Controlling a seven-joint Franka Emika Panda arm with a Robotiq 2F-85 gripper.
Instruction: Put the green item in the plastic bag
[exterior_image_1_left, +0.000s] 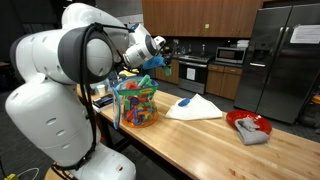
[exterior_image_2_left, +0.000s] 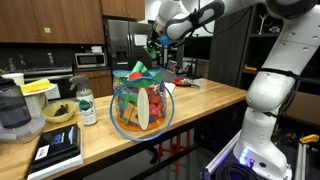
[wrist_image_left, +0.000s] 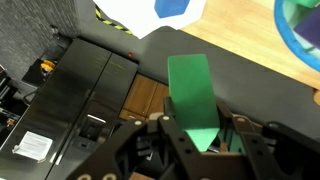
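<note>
The hand (wrist_image_left: 196, 128) clamps the flat, bright green piece (wrist_image_left: 192, 90) in the air over the wooden bench (exterior_image_1_left: 200, 135), near the tall transparent plastic bag (exterior_image_1_left: 135, 102) filled with multicoloured objects.

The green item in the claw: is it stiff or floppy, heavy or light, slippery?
Probably stiff: in the wrist view the green item juts straight from the claw without drooping. Likely light, since it looks thin and small. Its smooth face may let it slide if the grip loosens.
</note>
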